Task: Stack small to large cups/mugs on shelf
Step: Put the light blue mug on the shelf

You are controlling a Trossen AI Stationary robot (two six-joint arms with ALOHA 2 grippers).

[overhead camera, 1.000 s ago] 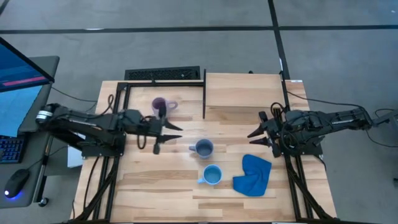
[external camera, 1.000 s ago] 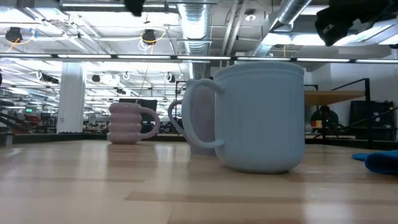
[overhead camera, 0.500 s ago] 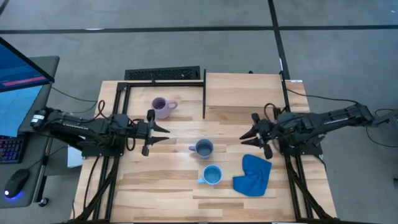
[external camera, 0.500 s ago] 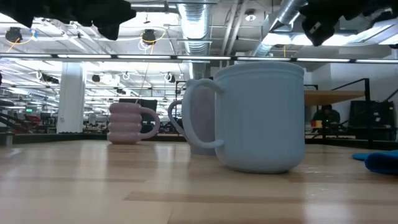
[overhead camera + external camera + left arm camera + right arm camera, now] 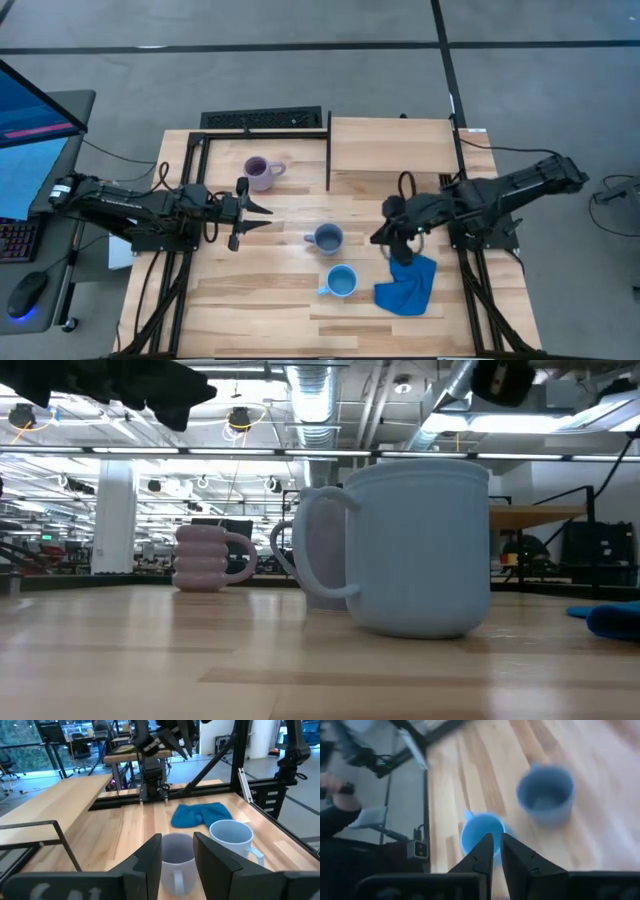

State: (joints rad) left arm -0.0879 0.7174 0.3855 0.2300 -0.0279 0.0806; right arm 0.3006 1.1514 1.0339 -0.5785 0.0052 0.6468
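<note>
Three mugs stand upright on their bases on the plank table: the lilac mug [image 5: 257, 170] toward the far left, the grey-blue mug [image 5: 326, 238] in the middle, and the light blue mug [image 5: 341, 281] nearer, large in the low view [image 5: 420, 550]. The shelf [image 5: 390, 145] lies at the far right, with its black bar [image 5: 329, 150] on the side toward the lilac mug. My left gripper [image 5: 262, 212] is open and hovers left of the grey-blue mug [image 5: 177, 852]. My right gripper [image 5: 383, 236] is shut and hangs right of both blue mugs, looking down on them [image 5: 480, 832].
A crumpled blue cloth [image 5: 407, 282] lies right of the light blue mug, just under the right arm. Black frame rails [image 5: 190, 170] run along the table's left and right sides. A keyboard [image 5: 262, 120] sits beyond the far edge. Bare planks lie between the mugs and the near edge.
My left gripper has drawn back toward the table's left edge, away from the grey-blue mug, and then held still. My right gripper has moved toward the table's left and near side, closing in on the two blue mugs and tipping downward. The mugs have stayed in place.
</note>
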